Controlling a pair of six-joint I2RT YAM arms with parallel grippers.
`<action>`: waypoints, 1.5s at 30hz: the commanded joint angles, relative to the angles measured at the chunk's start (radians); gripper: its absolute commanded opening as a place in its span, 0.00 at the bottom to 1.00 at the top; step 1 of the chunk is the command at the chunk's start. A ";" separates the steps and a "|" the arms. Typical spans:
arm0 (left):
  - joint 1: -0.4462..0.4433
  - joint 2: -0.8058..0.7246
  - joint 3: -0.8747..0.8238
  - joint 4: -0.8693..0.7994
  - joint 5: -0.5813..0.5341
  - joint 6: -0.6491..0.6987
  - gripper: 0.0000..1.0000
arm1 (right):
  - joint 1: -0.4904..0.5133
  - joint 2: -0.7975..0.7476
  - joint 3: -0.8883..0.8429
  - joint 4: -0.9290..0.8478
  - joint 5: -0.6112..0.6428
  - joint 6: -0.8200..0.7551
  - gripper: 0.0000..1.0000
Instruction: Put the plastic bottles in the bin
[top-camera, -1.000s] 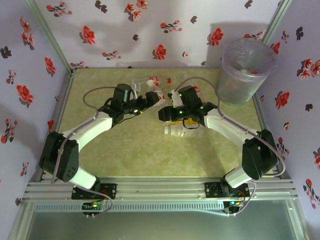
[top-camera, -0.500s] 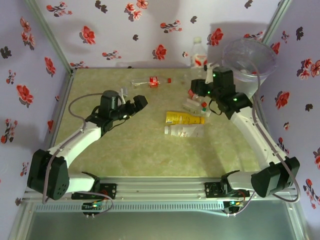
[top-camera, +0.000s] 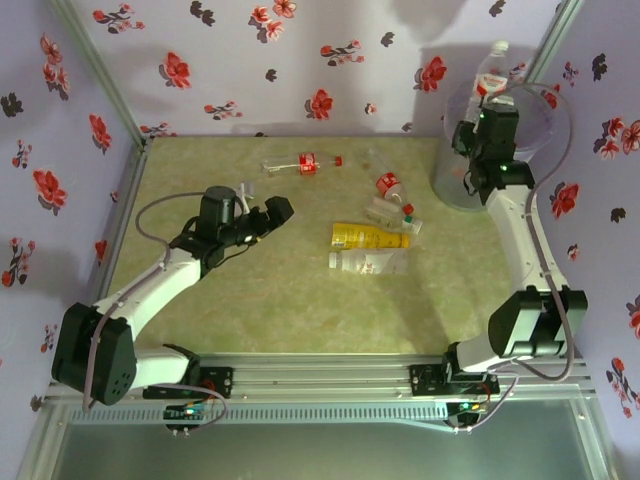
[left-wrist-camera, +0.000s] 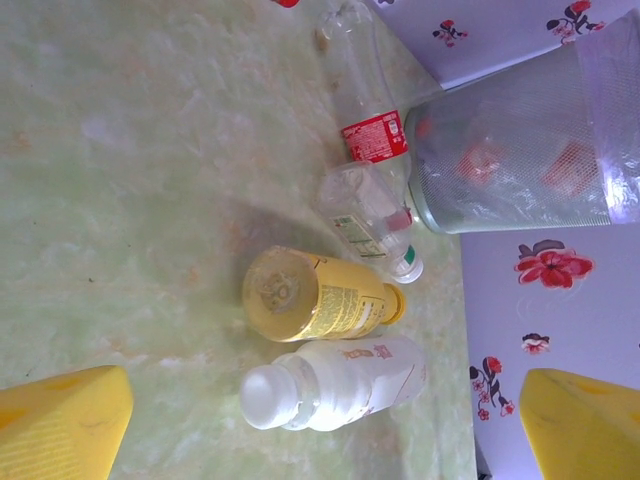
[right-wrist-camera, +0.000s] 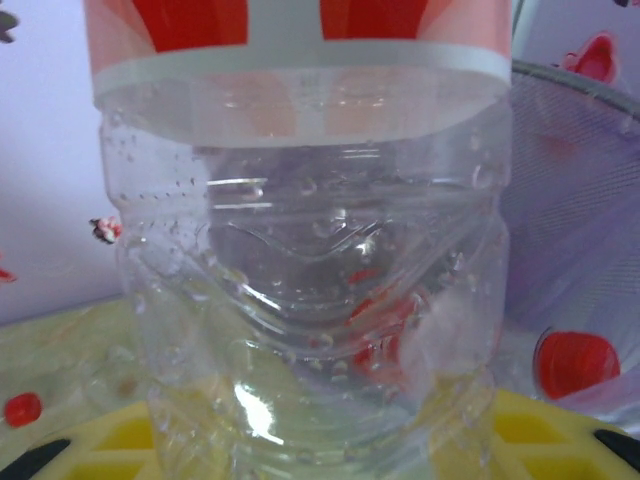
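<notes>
Left gripper (top-camera: 279, 209) hangs wide apart above the green table (top-camera: 250, 300). Beyond it lie a white-capped milky bottle (left-wrist-camera: 335, 384), a yellow-labelled bottle (left-wrist-camera: 320, 298) and a clear red-labelled bottle (left-wrist-camera: 372, 135), their print too small to read. Farthest, the right gripper (top-camera: 488, 98) clamps a clear red-banded bottle (right-wrist-camera: 310, 250), raised at the rim of the translucent grey bin (top-camera: 452, 178).

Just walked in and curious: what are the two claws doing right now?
Left gripper: open, holding nothing.
Right gripper: closed on a red-labelled plastic bottle, up by the bin.
</notes>
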 joint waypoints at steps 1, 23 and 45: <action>0.002 -0.026 -0.030 0.026 -0.017 0.003 1.00 | -0.027 0.029 0.045 0.067 0.011 -0.006 0.42; 0.001 -0.040 -0.069 0.043 -0.017 0.003 1.00 | -0.111 0.196 0.183 0.109 -0.079 0.041 0.45; 0.002 -0.015 -0.081 0.064 -0.018 -0.004 1.00 | -0.137 0.358 0.198 0.013 -0.169 0.058 0.65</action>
